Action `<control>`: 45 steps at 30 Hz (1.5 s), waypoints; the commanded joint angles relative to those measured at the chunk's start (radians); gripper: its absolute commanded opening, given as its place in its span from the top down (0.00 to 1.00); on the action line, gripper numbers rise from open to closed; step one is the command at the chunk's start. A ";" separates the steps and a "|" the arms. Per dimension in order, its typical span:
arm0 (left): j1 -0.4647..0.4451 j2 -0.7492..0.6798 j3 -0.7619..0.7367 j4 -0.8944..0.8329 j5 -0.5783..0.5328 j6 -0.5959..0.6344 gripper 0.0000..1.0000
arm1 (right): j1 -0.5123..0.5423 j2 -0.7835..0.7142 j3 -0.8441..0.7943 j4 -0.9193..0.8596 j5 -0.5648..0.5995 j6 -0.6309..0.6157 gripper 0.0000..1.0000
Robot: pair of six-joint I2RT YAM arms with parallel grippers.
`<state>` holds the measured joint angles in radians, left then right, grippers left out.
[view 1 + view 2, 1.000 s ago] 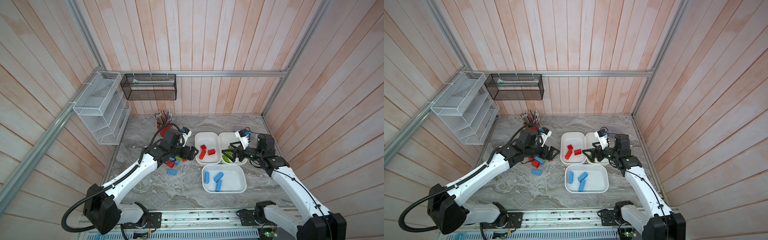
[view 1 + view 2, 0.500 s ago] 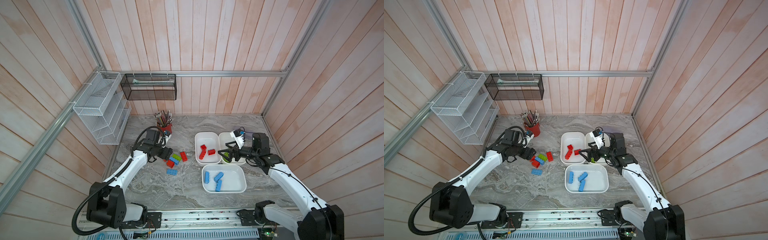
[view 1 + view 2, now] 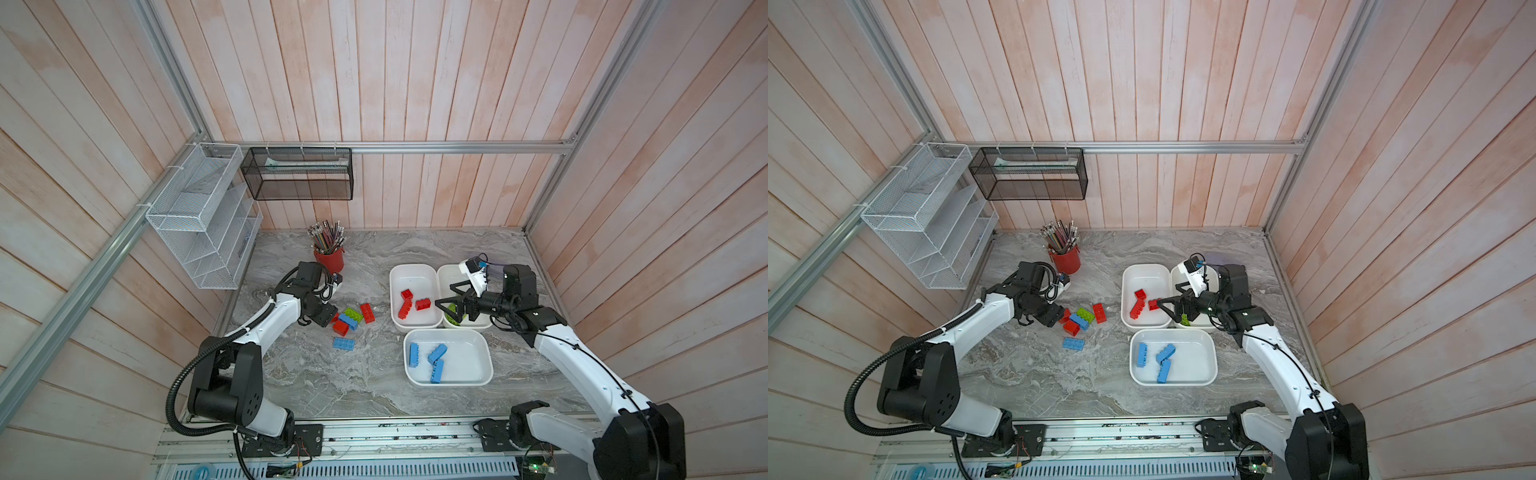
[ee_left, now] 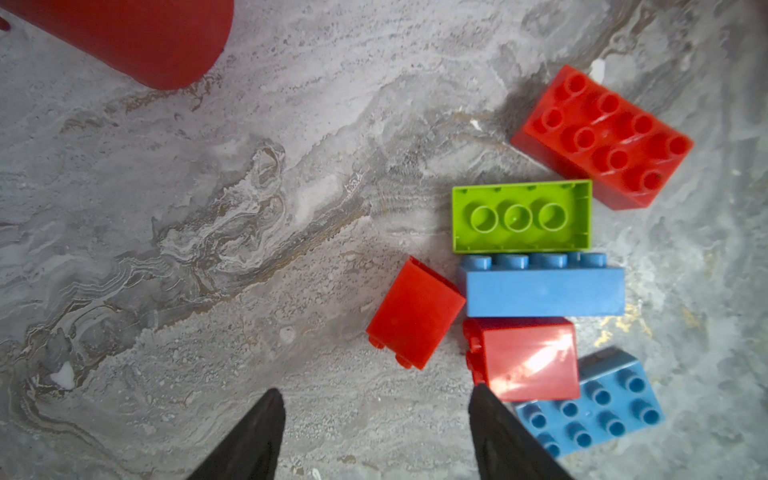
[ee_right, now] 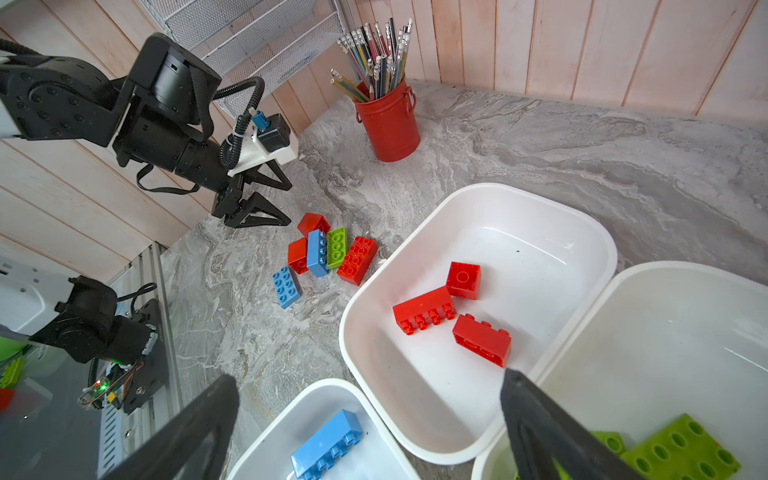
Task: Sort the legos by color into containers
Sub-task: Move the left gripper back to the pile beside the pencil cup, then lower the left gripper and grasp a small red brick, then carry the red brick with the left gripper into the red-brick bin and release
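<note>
**Legos part-sorted, six bricks loose on the worktop**

Legos in red, lime green and blue lie partly sorted. Left of centre in both top views, a loose cluster (image 3: pixel 351 319) sits on the grey marbled worktop (image 3: pixel 332 382). It holds a red eight-stud oblong brick (image 4: pixel 602 137) and a lime green oblong brick (image 4: pixel 521 216) with its hollow underside up. A blue oblong brick (image 4: pixel 544 289) on its side touches the green one. A red square brick (image 4: pixel 415 311) and a second red square brick (image 4: pixel 528 359) lie against the blue one. A flat blue eight-stud brick (image 3: pixel 344 343) lies just below the cluster.

Right of centre stand three shallow white plastic rectangular tubs. The upper-left tub (image 3: pixel 411 269) holds three red bricks (image 3: pixel 422 304). The upper-right tub (image 3: pixel 449 278), touching it, holds lime green bricks (image 5: pixel 681 453). The lower tub (image 3: pixel 469 357) holds three blue bricks (image 3: pixel 436 353).

The left jaws stand apart with nothing between them, low over bare worktop at the cluster's left edge, fingertips (image 4: pixel 257 436) near the first red square brick. The right jaws are spread wide and empty above the adjoining rims of the two upper tubs.

A red metal pencil cup (image 3: pixel 329 259) stands above the cluster.
</note>
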<state>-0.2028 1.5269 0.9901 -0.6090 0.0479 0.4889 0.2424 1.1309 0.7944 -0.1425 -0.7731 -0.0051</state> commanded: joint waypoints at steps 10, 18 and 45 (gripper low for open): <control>-0.019 0.142 0.036 0.011 -0.052 0.106 0.30 | -0.032 0.020 -0.021 0.034 -0.048 -0.024 0.02; -0.045 0.178 0.040 0.071 -0.014 0.127 0.36 | -0.038 0.031 -0.037 0.073 -0.066 -0.006 0.02; -0.275 0.044 0.306 -0.056 0.237 -0.142 0.72 | -0.108 -0.003 -0.035 0.028 -0.065 -0.009 0.02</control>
<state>-0.4038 1.5925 1.2816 -0.6617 0.1444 0.4362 0.1547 1.1515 0.7448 -0.0864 -0.8352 -0.0147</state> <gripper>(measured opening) 0.343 0.980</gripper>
